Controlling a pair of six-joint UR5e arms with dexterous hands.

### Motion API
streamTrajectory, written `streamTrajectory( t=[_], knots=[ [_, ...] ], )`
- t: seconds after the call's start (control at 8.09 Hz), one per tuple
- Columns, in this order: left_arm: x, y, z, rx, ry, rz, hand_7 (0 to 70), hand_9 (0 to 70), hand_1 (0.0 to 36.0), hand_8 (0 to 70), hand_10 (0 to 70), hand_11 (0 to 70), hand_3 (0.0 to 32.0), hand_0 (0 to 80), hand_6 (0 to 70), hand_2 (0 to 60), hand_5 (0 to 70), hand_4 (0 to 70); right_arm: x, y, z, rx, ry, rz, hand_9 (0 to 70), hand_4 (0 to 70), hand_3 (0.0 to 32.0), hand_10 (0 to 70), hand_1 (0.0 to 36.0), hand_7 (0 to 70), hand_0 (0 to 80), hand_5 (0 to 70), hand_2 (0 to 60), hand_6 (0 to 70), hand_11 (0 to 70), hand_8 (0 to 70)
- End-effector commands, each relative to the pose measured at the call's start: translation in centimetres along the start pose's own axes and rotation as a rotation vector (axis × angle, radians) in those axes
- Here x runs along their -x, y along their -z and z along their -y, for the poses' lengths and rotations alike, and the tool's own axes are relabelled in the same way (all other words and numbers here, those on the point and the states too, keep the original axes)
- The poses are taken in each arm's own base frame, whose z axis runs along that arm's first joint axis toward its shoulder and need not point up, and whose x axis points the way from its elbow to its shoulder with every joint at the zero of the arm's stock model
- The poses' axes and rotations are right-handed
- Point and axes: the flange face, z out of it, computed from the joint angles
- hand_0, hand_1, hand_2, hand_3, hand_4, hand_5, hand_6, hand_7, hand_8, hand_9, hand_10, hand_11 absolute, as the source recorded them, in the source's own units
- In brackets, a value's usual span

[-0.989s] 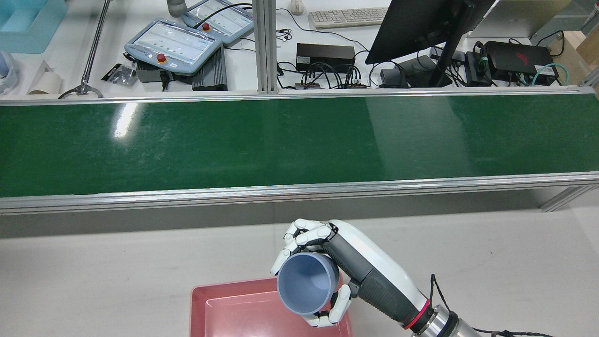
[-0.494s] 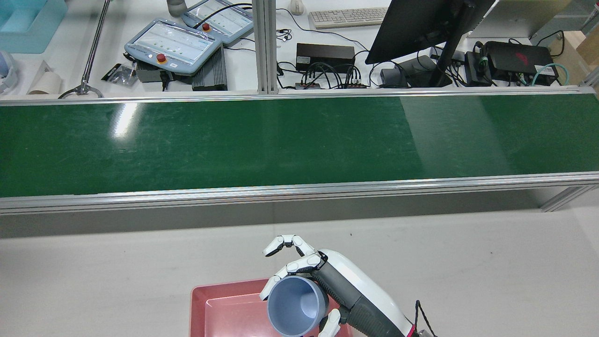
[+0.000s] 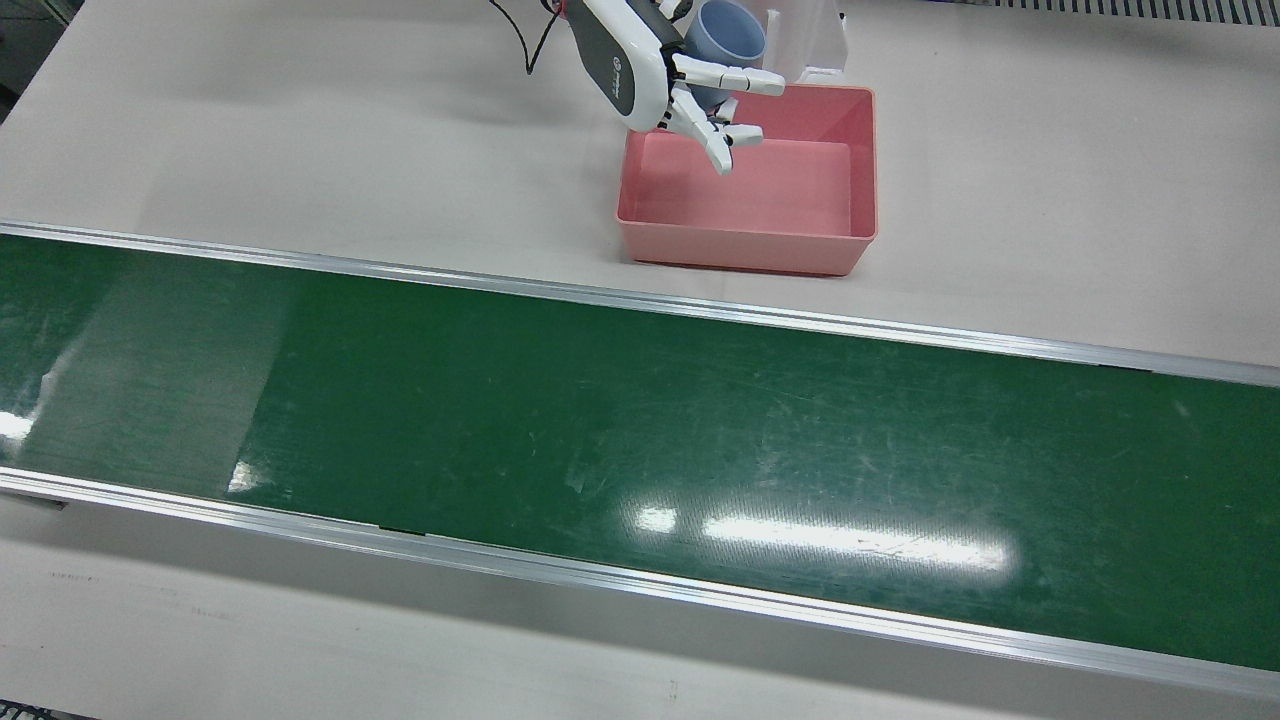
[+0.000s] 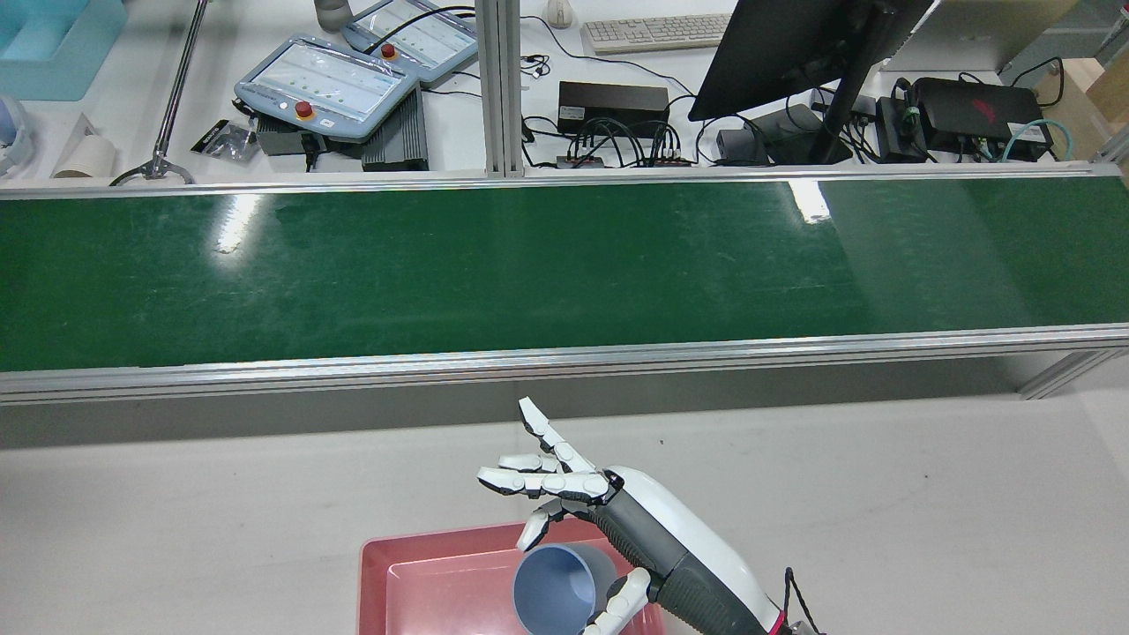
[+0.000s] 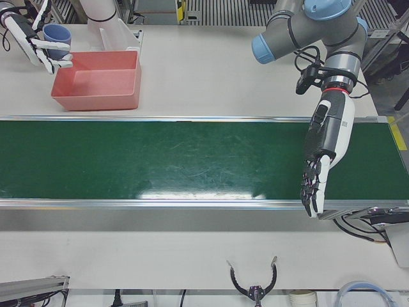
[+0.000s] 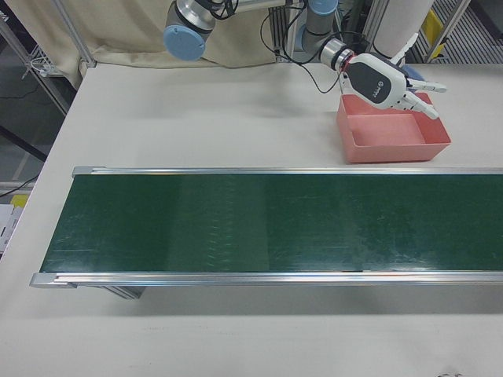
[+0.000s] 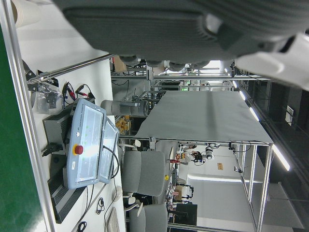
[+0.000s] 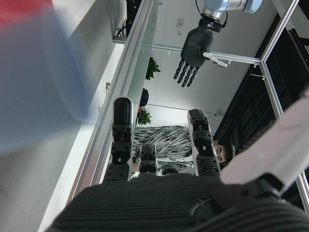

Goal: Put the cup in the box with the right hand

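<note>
Now, stage: release was under way, by my reading, with the placing almost finished.
Right hand: the right hand [image 4: 609, 520] hung over the robot-side end of the pink box [image 3: 860, 160], fingers [image 4: 520, 481] fanned wide and straight, gripping nothing that I could make out.
Cup: the blue-grey cup [image 4: 564, 586] sat tipped, mouth facing out toward the rear camera, just under the palm and over the box's interior at its robot-side corner.
Contact: one finger lay beside the cup's rim in the rear view; whether it touched the rim I could not tell.
Landing: whether the cup's base had met the box floor was hidden; from the front view the cup [image 3: 730, 35] showed behind the hand, at the box's far wall.
Done: the carry to the box looked complete, and the grip had let go.
Left to do: the cup needed to settle inside the walls, and the hand needed to lift clear, judging by the tilt.
Risk: a tipped cup near a wall could roll or lean on the rim instead of resting flat.
Left hand: the left hand [image 5: 316, 182] hung well apart over the operator-side edge of the green conveyor belt [image 5: 192, 160], fingers pointing out nearly level, loosely extended and empty.
Belt: it carried nothing.
</note>
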Motion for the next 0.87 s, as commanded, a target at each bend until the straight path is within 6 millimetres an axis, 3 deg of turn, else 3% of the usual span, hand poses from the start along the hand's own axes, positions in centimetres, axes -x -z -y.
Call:
streamTrajectory(
  t=[0.0, 0.12, 0.25, 0.49, 0.62, 0.74],
  knots=[
    [0.0, 0.0, 0.0, 0.000, 0.000, 0.000, 0.0, 0.0, 0.0, 0.0, 0.0, 0.0, 0.0, 0.0, 0.0, 0.0, 0.0, 0.0, 1.2, -0.7, 0.6, -0.005, -0.011, 0.029, 5.2, 16.2, 0.0, 0.0, 0.4, 5.0, 37.1, 0.3, 1.2, 1.0, 0.0, 1.8],
    [0.0, 0.0, 0.0, 0.000, 0.000, 0.000, 0.0, 0.0, 0.0, 0.0, 0.0, 0.0, 0.0, 0.0, 0.0, 0.0, 0.0, 0.0, 3.8, -1.8, 2.4, -0.015, -0.041, 0.077, 5.9, 16.9, 0.0, 0.0, 0.4, 6.5, 37.0, 0.3, 1.4, 1.4, 0.0, 2.3],
    [0.0, 0.0, 0.0, 0.000, 0.000, 0.000, 0.0, 0.0, 0.0, 0.0, 0.0, 0.0, 0.0, 0.0, 0.0, 0.0, 0.0, 0.0, 7.5, -1.9, 6.4, -0.054, -0.067, 0.126, 6.6, 16.2, 0.0, 0.0, 0.5, 7.2, 37.2, 0.5, 1.4, 1.6, 0.0, 2.7],
    [0.0, 0.0, 0.0, 0.000, 0.000, 0.000, 0.0, 0.0, 0.0, 0.0, 0.0, 0.0, 0.0, 0.0, 0.0, 0.0, 0.0, 0.0, 17.1, 1.0, 15.7, -0.163, -0.060, 0.233, 8.1, 18.0, 0.0, 0.0, 1.7, 9.9, 42.1, 1.3, 3.6, 2.3, 0.0, 3.5],
    [0.0, 0.0, 0.0, 0.001, 0.000, 0.000, 0.0, 0.0, 0.0, 0.0, 0.0, 0.0, 0.0, 0.0, 0.0, 0.0, 0.0, 0.0, 23.4, 2.7, 20.5, -0.200, -0.021, 0.279, 8.5, 20.8, 0.0, 0.0, 2.6, 11.6, 42.5, 1.2, 5.8, 2.6, 0.0, 3.6],
    [0.0, 0.0, 0.0, 0.000, 0.000, 0.000, 0.0, 0.0, 0.0, 0.0, 0.0, 0.0, 0.0, 0.0, 0.0, 0.0, 0.0, 0.0, 28.4, 4.2, 25.7, -0.248, 0.004, 0.290, 9.0, 24.0, 0.0, 0.0, 1.0, 12.6, 44.5, 1.2, 1.9, 2.8, 0.0, 3.8]
  ],
)
